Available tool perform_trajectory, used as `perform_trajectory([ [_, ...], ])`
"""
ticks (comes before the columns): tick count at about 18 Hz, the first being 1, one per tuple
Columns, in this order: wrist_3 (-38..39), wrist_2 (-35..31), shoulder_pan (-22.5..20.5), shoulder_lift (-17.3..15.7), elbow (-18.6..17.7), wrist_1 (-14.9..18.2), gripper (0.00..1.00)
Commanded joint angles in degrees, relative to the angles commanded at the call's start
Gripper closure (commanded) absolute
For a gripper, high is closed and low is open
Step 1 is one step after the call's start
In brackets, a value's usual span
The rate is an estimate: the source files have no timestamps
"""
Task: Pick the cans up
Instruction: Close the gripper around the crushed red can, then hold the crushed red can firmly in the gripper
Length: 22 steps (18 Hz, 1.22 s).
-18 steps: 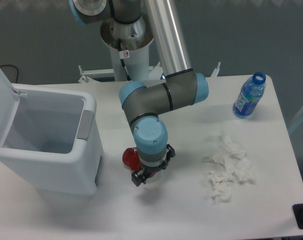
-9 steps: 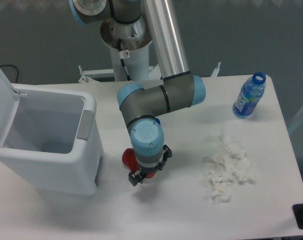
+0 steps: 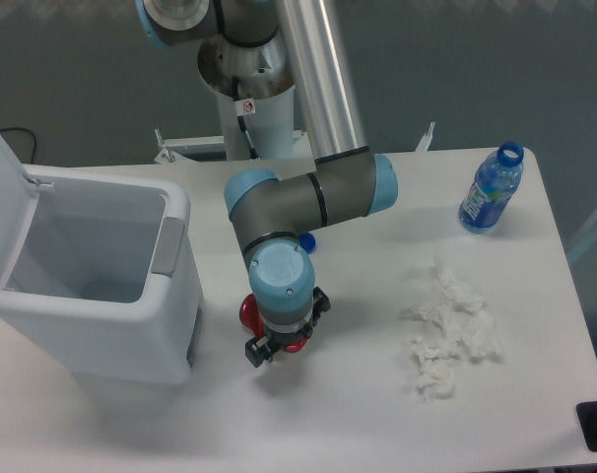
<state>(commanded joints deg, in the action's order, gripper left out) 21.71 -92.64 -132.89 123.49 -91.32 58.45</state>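
Can: I see the red can (image 3: 251,313) low on the table (image 3: 358,414), just right of the bin (image 3: 131,325); only a red sliver on its left side and a bit under the wrist shows, the rest is hidden by the arm.
Claw: my claw (image 3: 276,347) points down at the table, directly over the can's right part, black fingers (image 3: 255,352) at table level.
Claw state: the jaws are spread, not pressed on the can.
Key relation: the can lies under and slightly to the picture's left of the claw, toward the bin, so the visible red sits off-centre from the fingers.
Long axis: I cannot read it; too little of the can shows to say whether it stands or lies on its side.
Judgement: I take this as the grasp step, with the lift not yet done, since the can looks to be resting on the table.
Next move needs: I judge the claw wants centring a touch toward the bin before closing, or the dented body may slip out sideways.
Risk: a push to the left could roll the can against the bin wall.
Others: bottle (image 3: 491,191) far right and tissue (image 3: 451,330) to the right, both well apart from the claw.
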Motion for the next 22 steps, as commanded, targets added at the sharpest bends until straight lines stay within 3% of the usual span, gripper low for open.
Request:
perform_trajectory([
  [22,1.23,0.53,0.97,0.97,2.02,-0.18,0.0],
])
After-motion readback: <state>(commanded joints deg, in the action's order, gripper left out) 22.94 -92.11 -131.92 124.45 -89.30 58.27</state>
